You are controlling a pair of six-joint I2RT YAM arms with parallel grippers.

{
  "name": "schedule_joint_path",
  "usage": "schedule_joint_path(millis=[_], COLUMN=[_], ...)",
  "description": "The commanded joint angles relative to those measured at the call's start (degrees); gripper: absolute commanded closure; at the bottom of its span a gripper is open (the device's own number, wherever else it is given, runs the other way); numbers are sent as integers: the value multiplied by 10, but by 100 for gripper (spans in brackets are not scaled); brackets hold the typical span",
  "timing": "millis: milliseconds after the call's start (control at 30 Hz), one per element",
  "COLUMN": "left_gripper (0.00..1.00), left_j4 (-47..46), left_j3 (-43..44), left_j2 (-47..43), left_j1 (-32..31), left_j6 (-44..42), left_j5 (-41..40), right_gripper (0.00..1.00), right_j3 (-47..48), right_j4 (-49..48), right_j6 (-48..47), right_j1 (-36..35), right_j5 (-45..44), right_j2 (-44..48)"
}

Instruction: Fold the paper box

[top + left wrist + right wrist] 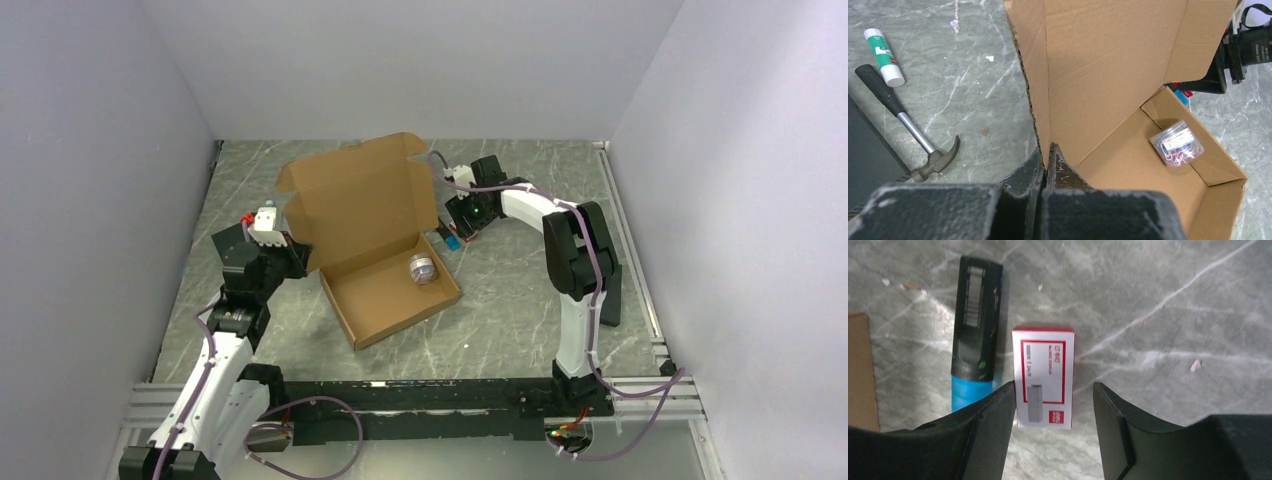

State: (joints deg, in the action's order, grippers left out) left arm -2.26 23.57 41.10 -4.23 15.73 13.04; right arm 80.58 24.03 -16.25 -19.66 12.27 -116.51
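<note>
Nearest the arm bases: left pincer (pixel 1047 152), clamped shut on the left edge of the raised lid, well above the tray. Judged purpose: to hold the lid open while items are packed into the box.

Next out, on the surface (pixel 520 300): the box tray, walls already up, set at an angle to the arms. Inside, near the far right wall: a clear bag (pixel 1176 143) of clips, loose, untouched.

To the right of the lid, just beside its side flap: right pincer (pixel 1054 390), jaws apart, pointed down astride a staple pack (pixel 1044 375), gripping nothing. Just beside the pack: a marker (pixel 975 325). No contact with the box visible.

Beyond the tray: the lid, near upright, side and front flaps not yet turned in. Likely step in hand: picking up the staple pack to put it in the box.

On the lid's outer side, apart from the box: a hammer (pixel 908 127) and a glue stick (pixel 882 57).
</note>
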Motion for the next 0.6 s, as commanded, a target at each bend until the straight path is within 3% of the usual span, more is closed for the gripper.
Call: schedule_joint_path(millis=[0, 400, 567], left_gripper=[100, 100, 100], left_j4=[-26, -29, -30], left_j3=[0, -3, -3], left_j2=[-4, -7, -8], left_j1=[-1, -1, -1], left_j6=[-5, -6, -5], left_j5=[-2, -4, -2], right_gripper=[42, 78, 83], right_j3=[51, 6, -37], right_j4=[13, -8, -17], right_j6=[5, -4, -4], right_j1=[-5, 5, 33], right_j5=[15, -13, 26], right_j2=[-26, 14, 79])
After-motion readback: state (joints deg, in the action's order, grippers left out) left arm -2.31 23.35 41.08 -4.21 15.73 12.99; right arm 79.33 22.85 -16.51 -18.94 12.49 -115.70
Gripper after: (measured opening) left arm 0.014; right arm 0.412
